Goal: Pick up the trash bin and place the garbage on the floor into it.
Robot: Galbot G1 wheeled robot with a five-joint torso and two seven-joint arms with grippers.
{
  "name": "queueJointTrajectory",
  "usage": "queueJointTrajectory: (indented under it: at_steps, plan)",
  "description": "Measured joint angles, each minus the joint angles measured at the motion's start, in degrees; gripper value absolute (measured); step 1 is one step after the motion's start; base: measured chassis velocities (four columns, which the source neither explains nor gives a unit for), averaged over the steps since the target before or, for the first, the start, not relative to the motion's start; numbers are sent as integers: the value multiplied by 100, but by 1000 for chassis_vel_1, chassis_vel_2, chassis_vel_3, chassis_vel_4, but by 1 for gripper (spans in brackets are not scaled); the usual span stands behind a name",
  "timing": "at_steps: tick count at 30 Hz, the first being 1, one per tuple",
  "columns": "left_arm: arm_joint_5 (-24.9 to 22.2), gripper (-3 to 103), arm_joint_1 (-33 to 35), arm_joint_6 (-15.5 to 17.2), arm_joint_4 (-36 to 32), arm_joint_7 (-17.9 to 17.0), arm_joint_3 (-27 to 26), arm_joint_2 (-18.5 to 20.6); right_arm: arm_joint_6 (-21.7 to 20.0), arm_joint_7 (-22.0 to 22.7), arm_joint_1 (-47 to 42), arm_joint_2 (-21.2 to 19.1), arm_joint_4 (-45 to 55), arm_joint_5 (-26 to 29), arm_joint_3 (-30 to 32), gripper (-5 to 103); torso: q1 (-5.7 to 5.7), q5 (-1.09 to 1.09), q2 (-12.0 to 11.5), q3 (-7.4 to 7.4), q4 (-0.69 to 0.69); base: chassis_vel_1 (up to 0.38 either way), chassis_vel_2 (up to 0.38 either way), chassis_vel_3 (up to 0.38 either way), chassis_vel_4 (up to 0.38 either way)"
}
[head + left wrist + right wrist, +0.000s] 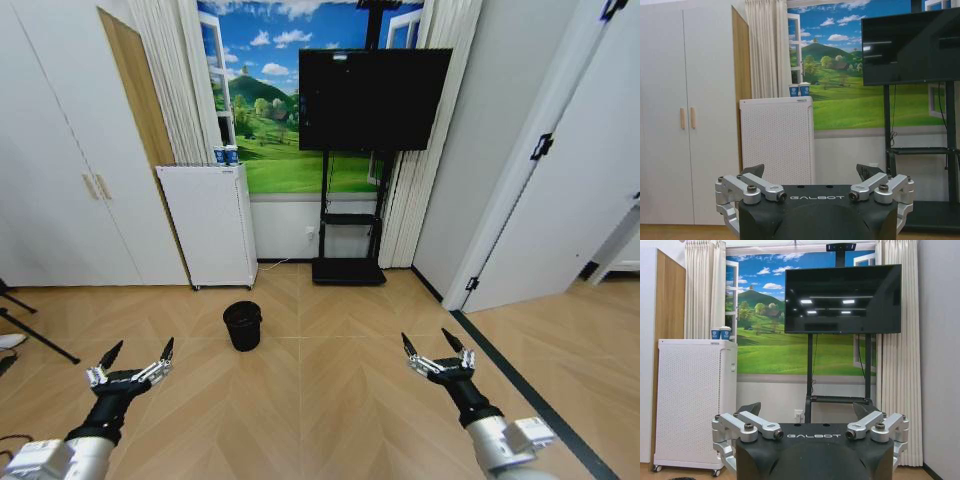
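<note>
Trash bin [242, 325]: it is standing upright on the wooden floor [320, 400], out in front of the robot and a little to its left. Nothing is touching it.
Left gripper [138, 352]: it is held level, well above the floor, with its two fingers spread apart, holding nothing. It is well apart from the bin.
Right gripper [432, 343]: it is held level on the other side, fingers also spread wide and empty. It is even farther from the bin.
White cabinet [211, 225]: it is standing just behind the bin against the wall, with two blue-and-white paper cups [225, 154] sitting on top.
TV stand [349, 245]: it is standing near the bin's other side, holding a big black screen [374, 98].
What could go wrong: I think the bin is light and round, so a gripper pushing its side instead of closing on its rim could tip it or roll it away. Driving in too fast could bump the cabinet or the stand, and that could knock the cups down.
Also risky: the cups are not the garbage, and grabbing them would be a mistake.
Hard to see: the garbage is not something I can pick out on the floor here. The inside of the bin is too dark to tell if anything is in it. In the right wrist view, a dark edge at the very bottom may be the bin's rim, but I cannot tell.
</note>
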Motion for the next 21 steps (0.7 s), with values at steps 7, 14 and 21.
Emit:
queueJointTrajectory:
  at_steps: [7, 14, 21]
  plan:
    - [0, 100, 0, 0, 0, 0, 0, 0, 0, 0, 0, 0, 0, 0, 0, 100, 0, 0, 0, 0, 0, 0, 0, 0, 0]
    - [0, 100, 0, 0, 0, 0, 0, 0, 0, 0, 0, 0, 0, 0, 0, 100, 0, 0, 0, 0, 0, 0, 0, 0, 0]
    - [0, 100, 0, 0, 0, 0, 0, 0, 0, 0, 0, 0, 0, 0, 0, 100, 0, 0, 1, 0, 0, 0, 0, 0, 0]
